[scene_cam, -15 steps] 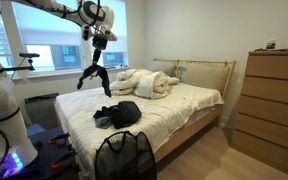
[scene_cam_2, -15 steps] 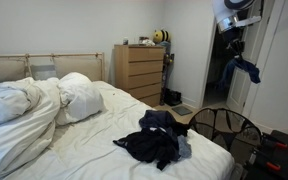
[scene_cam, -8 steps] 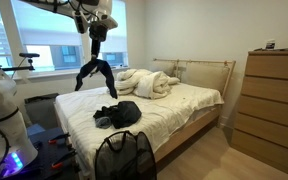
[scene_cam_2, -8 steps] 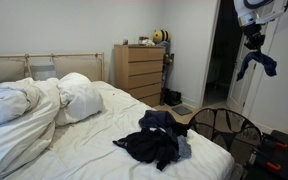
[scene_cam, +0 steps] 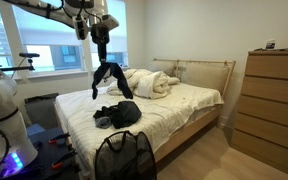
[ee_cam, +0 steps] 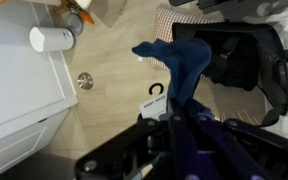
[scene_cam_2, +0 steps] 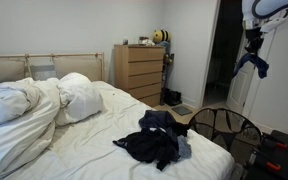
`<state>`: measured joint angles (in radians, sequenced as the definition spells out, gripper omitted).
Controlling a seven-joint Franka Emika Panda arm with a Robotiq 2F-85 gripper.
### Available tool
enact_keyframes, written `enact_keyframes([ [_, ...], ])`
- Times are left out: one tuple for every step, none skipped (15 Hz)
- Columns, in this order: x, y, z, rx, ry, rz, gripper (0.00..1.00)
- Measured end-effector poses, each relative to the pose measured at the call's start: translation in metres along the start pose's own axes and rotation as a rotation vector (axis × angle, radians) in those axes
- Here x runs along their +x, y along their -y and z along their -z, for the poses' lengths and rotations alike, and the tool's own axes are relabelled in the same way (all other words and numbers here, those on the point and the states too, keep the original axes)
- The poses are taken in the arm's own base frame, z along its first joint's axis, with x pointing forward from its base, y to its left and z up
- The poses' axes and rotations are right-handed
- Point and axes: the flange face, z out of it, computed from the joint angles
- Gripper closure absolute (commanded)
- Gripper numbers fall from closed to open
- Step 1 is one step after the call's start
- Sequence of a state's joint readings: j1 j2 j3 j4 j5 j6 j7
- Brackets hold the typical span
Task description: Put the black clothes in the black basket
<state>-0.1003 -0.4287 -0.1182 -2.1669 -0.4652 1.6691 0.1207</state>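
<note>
In an exterior view my gripper [scene_cam: 101, 50] is clamped on a dark garment [scene_cam: 108, 78] dangling at its 6 o'clock, above the pile [scene_cam: 119, 114] on the bed [scene_cam: 189, 100]. The basket [scene_cam: 124, 155] stands at the pile's 6 o'clock. In an exterior view the garment [scene_cam_2: 251, 64] hangs at 1 o'clock from the basket [scene_cam_2: 224, 128]. In the wrist view it stretches toward 12 o'clock over the floor [ee_cam: 104, 70].

Garment [ee_cam: 179, 65] dark blue; clothes pile [scene_cam_2: 156, 140] black; basket [scene_cam: 122, 155] black mesh; bedding [scene_cam_2: 44, 130] white; dresser [scene_cam: 269, 95] light wood.
</note>
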Motion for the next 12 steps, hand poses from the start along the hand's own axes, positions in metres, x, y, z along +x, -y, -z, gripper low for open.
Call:
enact_keyframes([
  [0.001,0.003,-0.004,0.008,-0.014,0.01,0.99],
  [0.001,0.007,-0.007,0.021,-0.025,0.027,0.99],
  [0.002,0.011,-0.01,0.033,-0.034,0.038,0.99],
  [0.003,0.015,-0.013,0.044,-0.04,0.053,0.99],
  [0.003,0.018,-0.015,0.057,-0.04,0.063,0.69],
  [0.002,0.021,-0.016,0.069,-0.038,0.071,0.68],
  [0.002,0.023,-0.017,0.079,-0.037,0.078,0.61],
  [0.002,0.025,-0.018,0.087,-0.035,0.08,0.54],
  [0.002,0.027,-0.019,0.096,-0.034,0.082,0.47],
  [0.002,0.028,-0.019,0.107,-0.035,0.082,0.38],
  [0.002,0.029,-0.018,0.117,-0.039,0.085,0.32],
  [0.002,0.03,-0.018,0.127,-0.044,0.094,0.23],
])
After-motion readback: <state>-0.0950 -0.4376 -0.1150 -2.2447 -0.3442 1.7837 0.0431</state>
